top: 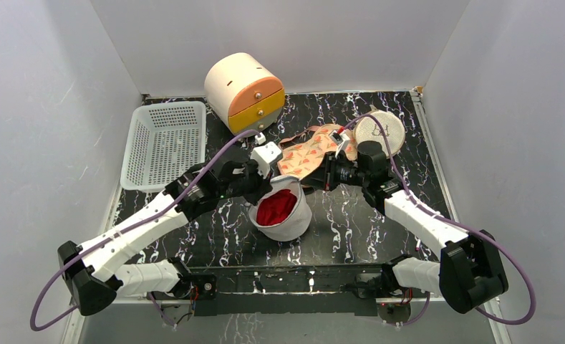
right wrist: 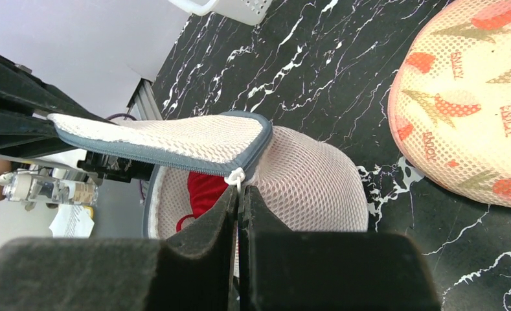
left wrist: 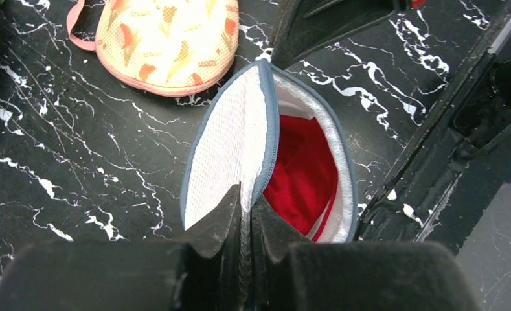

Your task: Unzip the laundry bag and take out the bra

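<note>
The white mesh laundry bag [top: 293, 218] stands at mid-table with its blue-grey-rimmed lid flap [left wrist: 230, 139] lifted open. A red bra [top: 276, 206] lies inside and also shows in the left wrist view [left wrist: 301, 178] and the right wrist view [right wrist: 204, 191]. My left gripper [left wrist: 246, 202] is shut on the near edge of the lid flap, at the bag's far-left rim in the top view [top: 268, 186]. My right gripper [right wrist: 239, 192] is shut on the white zipper pull [right wrist: 238, 175] at the end of the zip, at the bag's far-right rim [top: 306, 183].
A white perforated basket [top: 163, 142] sits at the back left. A cream and orange drawer unit [top: 245, 92] stands at the back. A peach ice-cream-print fabric piece [top: 309, 154] lies just behind the bag, and a beige round mesh pouch [top: 381, 127] at the back right.
</note>
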`<state>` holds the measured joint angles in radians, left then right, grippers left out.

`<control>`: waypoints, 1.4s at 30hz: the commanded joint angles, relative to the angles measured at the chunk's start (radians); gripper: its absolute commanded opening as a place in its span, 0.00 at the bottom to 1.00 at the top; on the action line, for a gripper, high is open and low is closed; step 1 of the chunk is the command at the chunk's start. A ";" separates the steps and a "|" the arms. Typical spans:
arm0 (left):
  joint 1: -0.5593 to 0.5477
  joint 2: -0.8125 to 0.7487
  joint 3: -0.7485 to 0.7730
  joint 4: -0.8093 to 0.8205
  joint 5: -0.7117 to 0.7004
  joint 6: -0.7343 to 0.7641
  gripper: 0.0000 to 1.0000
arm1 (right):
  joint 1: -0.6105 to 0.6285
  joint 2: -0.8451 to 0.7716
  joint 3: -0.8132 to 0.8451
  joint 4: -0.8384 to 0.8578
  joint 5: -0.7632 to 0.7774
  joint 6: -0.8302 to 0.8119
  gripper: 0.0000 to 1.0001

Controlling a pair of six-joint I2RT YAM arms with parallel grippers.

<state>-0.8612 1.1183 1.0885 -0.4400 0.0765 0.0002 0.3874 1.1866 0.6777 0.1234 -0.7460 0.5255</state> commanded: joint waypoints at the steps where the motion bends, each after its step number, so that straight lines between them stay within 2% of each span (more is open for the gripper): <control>1: 0.001 0.016 0.006 -0.014 -0.084 -0.008 0.09 | -0.009 -0.014 0.021 0.025 -0.010 -0.025 0.00; 5: 0.001 0.060 0.021 -0.032 -0.123 -0.014 0.31 | 0.024 -0.013 0.023 0.022 -0.016 -0.029 0.00; 8: 0.001 0.087 0.041 -0.039 -0.098 -0.017 0.45 | 0.054 -0.009 0.029 0.017 -0.002 -0.036 0.00; 14: 0.001 0.151 0.070 -0.018 -0.032 -0.028 0.51 | 0.080 -0.004 0.037 0.022 0.001 -0.035 0.00; 19: -0.001 0.181 0.098 0.000 -0.013 -0.031 0.42 | 0.083 -0.013 0.040 0.012 -0.002 -0.042 0.00; 24: 0.000 0.168 0.123 -0.032 -0.042 0.003 0.11 | 0.081 -0.038 0.044 -0.016 0.068 -0.043 0.00; 27: 0.000 0.131 0.120 -0.046 -0.054 0.028 0.01 | 0.072 -0.043 0.037 -0.010 0.098 -0.048 0.00; 34: 0.000 0.011 0.087 -0.030 -0.017 0.065 0.00 | -0.057 0.026 -0.010 0.088 -0.027 0.014 0.00; 39: -0.001 -0.050 0.037 0.032 -0.012 0.052 0.00 | -0.066 0.049 0.017 0.054 -0.078 -0.013 0.00; 42: -0.001 -0.026 0.033 0.014 -0.042 0.050 0.08 | -0.061 0.024 0.013 0.056 -0.100 -0.017 0.00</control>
<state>-0.8646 1.1179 1.1236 -0.4400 0.0746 0.0437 0.3515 1.2259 0.6773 0.1799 -0.8597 0.5388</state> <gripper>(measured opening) 0.050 0.009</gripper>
